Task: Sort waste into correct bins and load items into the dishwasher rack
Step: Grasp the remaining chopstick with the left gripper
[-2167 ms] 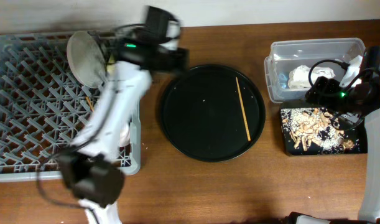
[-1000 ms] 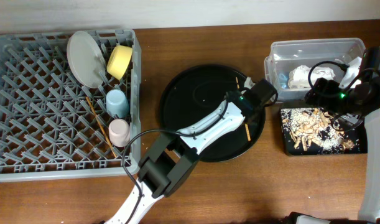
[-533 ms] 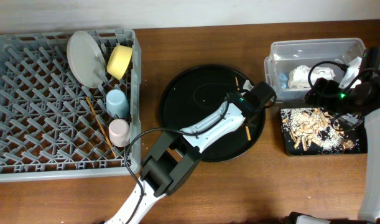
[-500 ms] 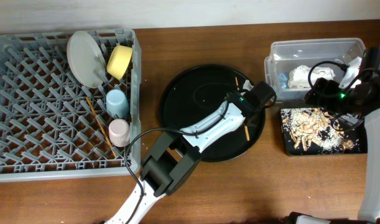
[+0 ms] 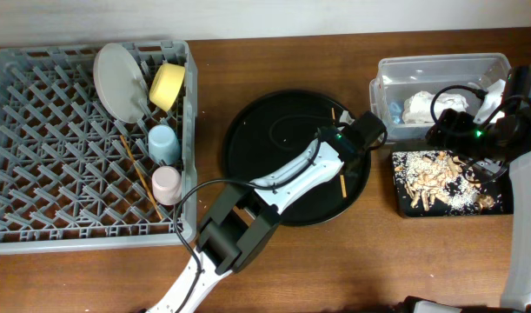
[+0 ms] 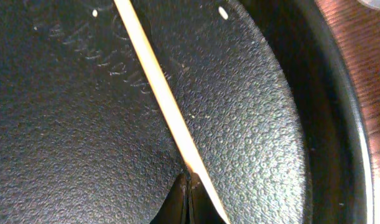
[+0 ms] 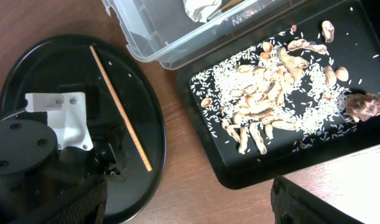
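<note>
One chopstick lies slantwise on the round black tray. My left gripper is shut, its tips touching that chopstick. The stick runs along the outside of the right finger, and none of it shows between the fingers. The grey dishwasher rack holds the plate, yellow bowl, blue cup, pink cup and another chopstick. My right gripper hangs open and empty above the wood beside the black rectangular tray, which holds food scraps.
The clear tub at the back right holds the crumpled white napkin. Rice grains are scattered among the scraps in the black rectangular tray. The left arm stretches from the table's front edge across the round tray.
About two seconds ago my left arm was over the rack; it has swung right to the round tray. Over the last second it has hardly moved. The right arm is still.
</note>
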`<action>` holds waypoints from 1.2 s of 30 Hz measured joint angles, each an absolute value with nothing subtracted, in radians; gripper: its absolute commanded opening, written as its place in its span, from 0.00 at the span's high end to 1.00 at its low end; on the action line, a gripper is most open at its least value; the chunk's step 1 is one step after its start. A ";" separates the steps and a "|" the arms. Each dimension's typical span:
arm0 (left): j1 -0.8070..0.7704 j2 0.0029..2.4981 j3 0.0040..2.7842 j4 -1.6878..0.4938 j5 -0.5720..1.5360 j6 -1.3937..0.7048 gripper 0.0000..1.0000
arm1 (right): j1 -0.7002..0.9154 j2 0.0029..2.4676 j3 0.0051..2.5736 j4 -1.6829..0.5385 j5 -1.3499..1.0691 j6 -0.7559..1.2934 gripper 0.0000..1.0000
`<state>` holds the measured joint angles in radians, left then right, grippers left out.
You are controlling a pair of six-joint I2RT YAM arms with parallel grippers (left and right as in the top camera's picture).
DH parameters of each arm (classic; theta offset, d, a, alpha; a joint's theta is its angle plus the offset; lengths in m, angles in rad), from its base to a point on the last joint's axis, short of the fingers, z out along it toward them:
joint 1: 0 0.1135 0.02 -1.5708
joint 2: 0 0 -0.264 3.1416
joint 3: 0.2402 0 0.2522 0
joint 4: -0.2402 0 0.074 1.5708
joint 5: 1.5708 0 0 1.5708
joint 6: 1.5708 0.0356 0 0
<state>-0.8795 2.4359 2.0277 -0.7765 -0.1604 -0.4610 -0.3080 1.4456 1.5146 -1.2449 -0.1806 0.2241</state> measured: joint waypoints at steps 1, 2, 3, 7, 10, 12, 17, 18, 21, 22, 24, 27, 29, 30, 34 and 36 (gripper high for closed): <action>-0.879 2.447 2.041 -0.795 -0.158 -0.460 0.70 | -0.308 1.446 1.515 -1.245 -0.181 0.224 0.15; -0.879 2.453 2.042 -0.797 -0.157 -0.456 0.62 | -0.308 1.446 1.515 -1.245 -0.181 0.224 0.15; -0.879 2.454 2.046 -0.797 -0.155 -0.459 0.60 | -0.308 1.446 1.515 -1.245 -0.181 0.224 0.15; -0.880 2.459 2.052 -0.796 -0.154 -0.457 0.59 | -0.308 1.446 1.515 -1.245 -0.181 0.224 0.15; -0.880 2.460 2.054 -0.795 -0.153 -0.457 0.56 | -0.308 1.446 1.515 -1.245 -0.181 0.224 0.15; -0.880 2.460 2.054 -0.793 -0.151 -0.457 0.56 | -0.308 1.446 1.515 -1.245 -0.181 0.224 0.15; -0.881 2.466 2.094 -0.844 -0.150 -0.448 0.56 | -0.308 1.446 1.515 -1.245 -0.181 0.224 0.15; -0.881 2.467 2.110 -0.863 -0.150 -0.439 0.57 | -0.308 1.446 1.515 -1.245 -0.181 0.224 0.15; -0.881 2.479 2.214 -1.031 -0.163 -0.411 0.56 | -0.308 1.446 1.515 -1.245 -0.181 0.224 0.15; -0.881 2.479 2.246 -1.095 -0.171 -0.407 0.56 | -0.308 1.446 1.515 -1.245 -0.181 0.224 0.15; -0.878 2.480 2.308 -1.216 -0.188 -0.403 0.54 | -0.308 1.446 1.515 -1.245 -0.181 0.224 0.15; -0.864 2.480 2.373 -1.316 -0.196 -0.401 0.47 | -0.308 1.446 1.515 -1.245 -0.181 0.224 0.15; -0.848 2.480 2.396 -1.306 -0.178 -0.426 0.40 | -0.308 1.446 1.515 -1.245 -0.181 0.224 0.15; -0.841 2.480 2.400 -1.288 -0.167 -0.444 0.40 | -0.308 1.446 1.515 -1.245 -0.181 0.224 0.15; -0.810 2.480 2.402 -1.184 -0.126 -0.585 0.40 | -0.308 1.446 1.515 -1.245 -0.181 0.224 0.15; -0.801 2.481 2.402 -1.093 -0.116 -0.661 0.42 | -0.308 1.446 1.514 -1.245 -0.181 0.224 0.15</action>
<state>-0.8005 2.4813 2.4016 -1.0931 -0.1158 -0.6613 -0.3080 1.4456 1.5143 -1.2446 -0.1806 0.2237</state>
